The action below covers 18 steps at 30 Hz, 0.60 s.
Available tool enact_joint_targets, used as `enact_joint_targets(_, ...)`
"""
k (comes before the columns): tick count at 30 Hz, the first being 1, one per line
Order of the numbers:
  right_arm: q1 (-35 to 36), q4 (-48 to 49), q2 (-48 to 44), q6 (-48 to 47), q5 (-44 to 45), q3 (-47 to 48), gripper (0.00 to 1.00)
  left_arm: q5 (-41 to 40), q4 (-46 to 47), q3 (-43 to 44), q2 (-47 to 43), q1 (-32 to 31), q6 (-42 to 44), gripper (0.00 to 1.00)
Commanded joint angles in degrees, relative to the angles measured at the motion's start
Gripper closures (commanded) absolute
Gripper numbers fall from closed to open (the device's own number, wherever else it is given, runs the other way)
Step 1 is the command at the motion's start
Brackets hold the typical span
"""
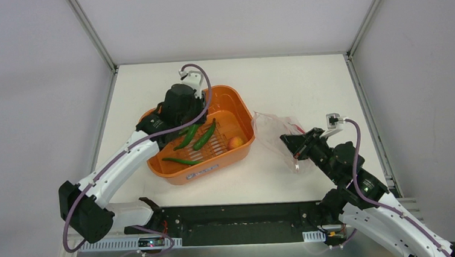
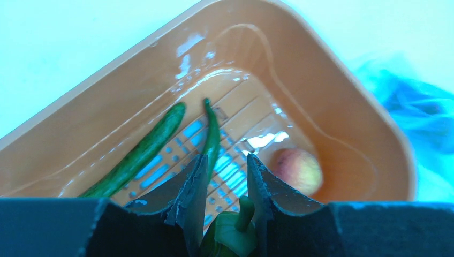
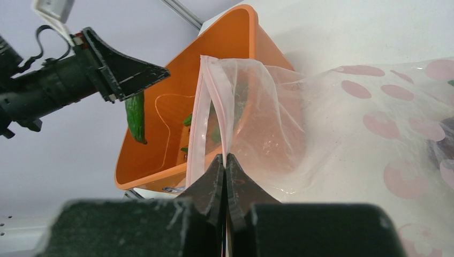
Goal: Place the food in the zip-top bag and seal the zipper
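Over the tub [image 1: 245,112], left end effector [image 2: 225,166] is clenching a slick chili [image 2: 230,235] by its stem; right end effector [image 3: 225,160] is pinching the limp bag [image 3: 342,139].

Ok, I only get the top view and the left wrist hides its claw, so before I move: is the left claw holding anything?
Observer: Yes; the left wrist view shows the left claw closed on a green chili near its stem.
Operator: Is it lifted?
Observer: In the right wrist view it hangs from the claw, over the orange tub.
Operator: And the right claw?
Observer: The right claw is shut on the pink zipper at the mouth of the zip-top bag, which stands open.
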Motion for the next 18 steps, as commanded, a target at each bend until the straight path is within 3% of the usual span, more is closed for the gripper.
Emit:
enact_joint_targets(1,-0.1,2.3,0.2,0.8,-0.6,0.5,1.0,13.9,13.6,-2.8,-8.5,0.0,-3.7,0.89)
enact_joint_targets(6,-0.2,4.0,1.1,1.5,-1.7,0.9,1.0,29.8,31.2,-4.4,-12.1,-2.2,-9.3,0.89)
enact_joint_targets(14,-0.2,5.8,3.3,3.6,-4.7,1.9,1.0,34.3,63.9,-9.3,-8.8,-9.6,-13.6,0.94)
enact_joint_targets(18,-0.2,7.1,3.2,5.2,-6.0,2.1,1.0,35.3,75.7,-9.4,-4.8,-12.2,-16.1,0.95)
